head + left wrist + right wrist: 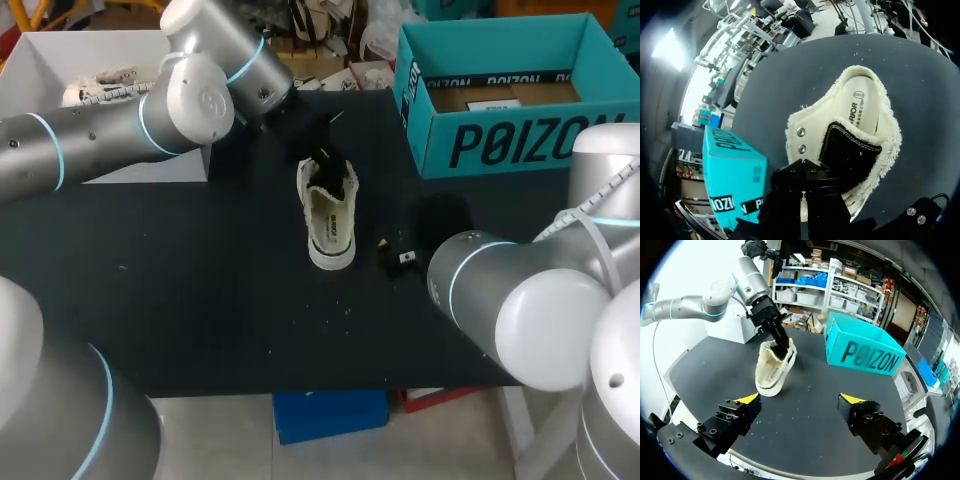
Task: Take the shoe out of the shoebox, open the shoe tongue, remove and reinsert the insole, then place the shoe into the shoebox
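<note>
nearest the lens, the right tool (800,401) hangs low over the matte black worktop (200,290), its yellow-tipped fingers spread wide with nothing between them. ahead of it, well apart, the cream canvas slip-on shoe with the frayed collar (774,367) stands on its sole near the middle of the worktop. it is out of the teal cardboard shoebox (500,150), which sits open at the far right corner. the left tool (321,165) is down at the shoe's toe end, at the black fabric tongue (850,150). its tips are hidden behind its own black housing in the left wrist view, so i cannot tell whether it is pinching the tongue or merely resting against it. the cream printed insole (860,105) lies flat inside, bare from heel to tongue.

by its look the shoe is light and soft: the canvas upper would fold under a squeeze, while the rubber sole band seems stiffer and a little grippy. that band at the heel looks the safest hold for steadying it. the insole is likely thin and floppy, so pinching its exposed heel edge and peeling it up lengthwise should suit it better than a pull from mid-length. the frayed threads may snag on a fingertip.
</note>
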Motion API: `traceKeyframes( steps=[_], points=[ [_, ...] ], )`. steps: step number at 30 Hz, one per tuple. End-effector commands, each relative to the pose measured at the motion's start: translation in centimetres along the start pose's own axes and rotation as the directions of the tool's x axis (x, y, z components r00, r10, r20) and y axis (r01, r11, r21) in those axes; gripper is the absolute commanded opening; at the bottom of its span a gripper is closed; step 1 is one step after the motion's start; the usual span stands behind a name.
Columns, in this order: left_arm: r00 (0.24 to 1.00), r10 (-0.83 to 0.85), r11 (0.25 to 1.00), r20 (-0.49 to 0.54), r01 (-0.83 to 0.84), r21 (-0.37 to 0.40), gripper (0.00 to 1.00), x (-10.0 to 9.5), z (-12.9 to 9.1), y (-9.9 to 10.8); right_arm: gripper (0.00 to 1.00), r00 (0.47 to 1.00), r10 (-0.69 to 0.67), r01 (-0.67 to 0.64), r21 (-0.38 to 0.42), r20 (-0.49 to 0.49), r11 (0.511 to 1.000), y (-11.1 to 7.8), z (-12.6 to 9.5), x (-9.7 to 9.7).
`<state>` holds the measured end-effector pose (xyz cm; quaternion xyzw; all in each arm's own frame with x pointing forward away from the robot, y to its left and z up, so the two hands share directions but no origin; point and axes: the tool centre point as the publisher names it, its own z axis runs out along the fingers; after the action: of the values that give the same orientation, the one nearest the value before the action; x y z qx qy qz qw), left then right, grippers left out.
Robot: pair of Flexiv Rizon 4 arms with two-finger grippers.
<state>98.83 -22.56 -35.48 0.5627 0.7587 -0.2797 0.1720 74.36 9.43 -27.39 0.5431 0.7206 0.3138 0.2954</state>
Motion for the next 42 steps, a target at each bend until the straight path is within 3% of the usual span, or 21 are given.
traceKeyframes(
  steps=[1,7,13,23,34,42],
  points=[
    [1.0,0.018,0.999,0.0,-0.018,-0.042,0.0,0.1,-3.1,-1.1,1.0,1.0,0.002,-0.002,-0.002,0.003,1.0,-0.1,0.0,0.2],
    [0.995,0.053,0.995,-0.082,-0.06,-0.082,0.0,1.0,-5.0,-1.7,1.0,1.0,0.002,-0.002,-0.002,0.003,1.0,-0.1,0.0,0.2],
    [0.984,0.049,0.994,-0.17,-0.065,-0.089,0.0,2.6,-5.3,-1.8,1.0,1.0,0.002,-0.002,-0.002,0.003,1.0,-0.1,0.0,0.2],
    [0.974,0.025,0.996,-0.226,-0.043,-0.076,0.0,3.6,-2.9,-0.8,1.0,1.0,0.002,-0.002,-0.002,0.003,1.0,-0.1,0.0,0.2],
    [0.965,0.035,0.999,-0.261,-0.038,-0.008,0.0,4.2,0.5,-1.8,1.0,1.0,0.002,-0.002,-0.002,0.003,1.0,-0.1,0.0,0.2],
    [0.968,0.049,0.996,-0.247,-0.065,-0.056,0.0,3.8,-3.1,-2.5,1.0,1.0,0.002,-0.002,-0.002,0.003,1.0,-0.1,0.0,0.2]
  ],
)
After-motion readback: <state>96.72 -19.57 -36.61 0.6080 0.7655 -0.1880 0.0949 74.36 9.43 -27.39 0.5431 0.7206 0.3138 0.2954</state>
